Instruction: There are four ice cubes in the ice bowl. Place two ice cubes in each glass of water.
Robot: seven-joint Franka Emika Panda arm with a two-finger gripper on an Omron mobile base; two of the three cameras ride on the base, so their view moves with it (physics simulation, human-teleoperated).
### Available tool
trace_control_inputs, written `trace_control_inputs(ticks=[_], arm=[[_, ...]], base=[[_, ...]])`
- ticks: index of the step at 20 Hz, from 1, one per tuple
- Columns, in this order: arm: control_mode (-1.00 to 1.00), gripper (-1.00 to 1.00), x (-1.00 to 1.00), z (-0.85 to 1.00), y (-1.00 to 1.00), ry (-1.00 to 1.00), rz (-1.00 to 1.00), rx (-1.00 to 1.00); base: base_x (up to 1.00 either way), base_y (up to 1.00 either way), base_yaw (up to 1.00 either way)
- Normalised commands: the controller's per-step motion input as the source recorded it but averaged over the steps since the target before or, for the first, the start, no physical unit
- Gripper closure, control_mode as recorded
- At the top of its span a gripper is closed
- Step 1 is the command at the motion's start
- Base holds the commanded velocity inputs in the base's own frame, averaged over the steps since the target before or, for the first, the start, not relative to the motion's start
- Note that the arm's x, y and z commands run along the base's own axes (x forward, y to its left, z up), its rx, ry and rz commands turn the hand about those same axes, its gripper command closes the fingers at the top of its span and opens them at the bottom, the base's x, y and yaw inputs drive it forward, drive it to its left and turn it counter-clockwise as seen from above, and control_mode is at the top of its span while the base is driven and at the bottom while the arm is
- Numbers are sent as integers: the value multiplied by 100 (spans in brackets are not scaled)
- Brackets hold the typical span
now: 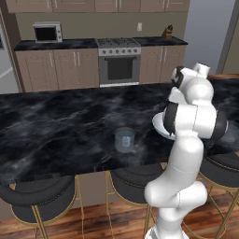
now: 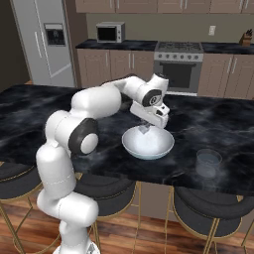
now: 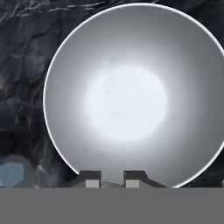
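The white arm reaches over the black marble counter (image 2: 59,104) and its gripper (image 2: 145,130) hangs low over the ice bowl (image 2: 148,144), just inside the near side of the rim. In the hand view the two dark fingertips (image 3: 90,178) stand close together at the lower rim of the ice bowl (image 3: 131,94), with only a narrow gap between them. A small pale thing seems to sit in this gap, but it is too small and blurred for me to say if it is an ice cube, so I cannot tell if the claw holds anything. The inside of the bowl looks smooth and pale grey with a bright middle; I cannot make out separate ice cubes there.

One glass of water (image 2: 208,163) stands on the counter to the right of the bowl, apart from it, near the counter's front edge. From the left camera the other glass (image 1: 124,139) is seen to the left of the arm, and the bowl (image 1: 158,125) is mostly hidden behind the arm. A bluish round shape (image 3: 12,173) shows at the lower left of the hand view.

Dark round stools (image 2: 208,211) stand below the counter edge. Behind are a stove (image 2: 179,67), a microwave (image 2: 109,32) and a fridge (image 2: 44,42).
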Motion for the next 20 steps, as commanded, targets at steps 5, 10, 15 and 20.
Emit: trace_control_inputs(ticks=[5,10,15,20], arm=[[-100,100,0,51,-94,0,-21,-50],[-100,100,0,-14,-100,0,-21,-39],[-100,100,0,-41,-100,0,-14,-6],[-100,100,0,-14,-100,0,-14,4]], base=[[0,0,0],[0,0,0],[0,0,0],[0,0,0]])
